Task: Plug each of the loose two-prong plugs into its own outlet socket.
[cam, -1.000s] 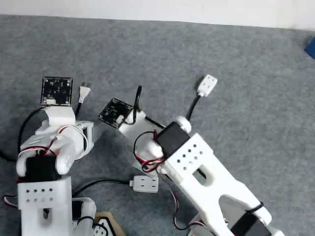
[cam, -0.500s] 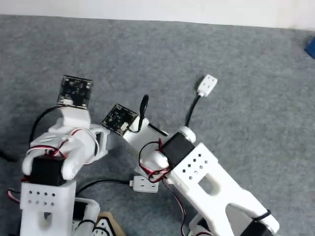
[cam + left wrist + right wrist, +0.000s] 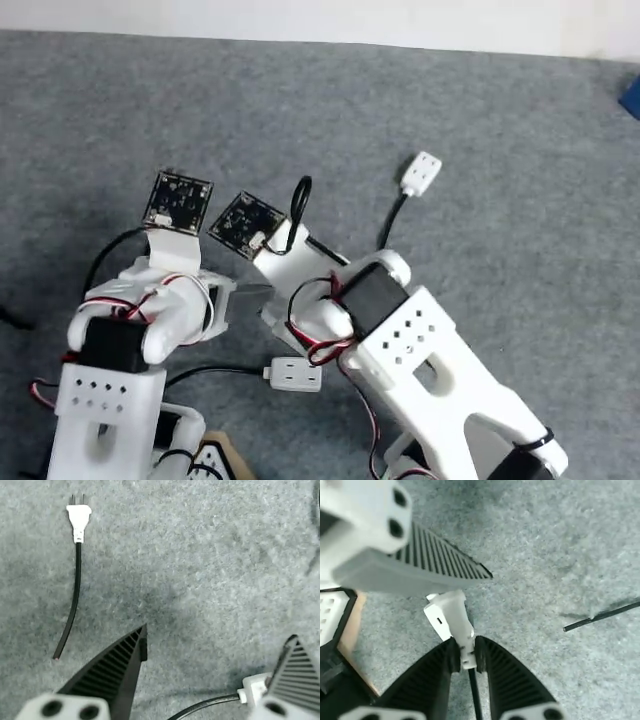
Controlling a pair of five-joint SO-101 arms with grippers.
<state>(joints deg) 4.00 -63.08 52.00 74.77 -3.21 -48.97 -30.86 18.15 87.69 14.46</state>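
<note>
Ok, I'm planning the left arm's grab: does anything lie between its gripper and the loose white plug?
Nothing visible does. In the left wrist view, bare grey carpet lies between the open left gripper and the plug; the plug's own black cord trails back toward it.

Grey felt mat (image 3: pixel 500 120) runs to a white wall (image 3: pixel 300 15).

High camera: fixed above socket (image 3: pixel 295 375), facing down. Wrist cameras: close over shared table (image 3: pixel 200 555), facing past left tool (image 3: pixel 220 631), and right tool (image 3: pixel 467 641) with plug (image 3: pixel 447 617).
</note>
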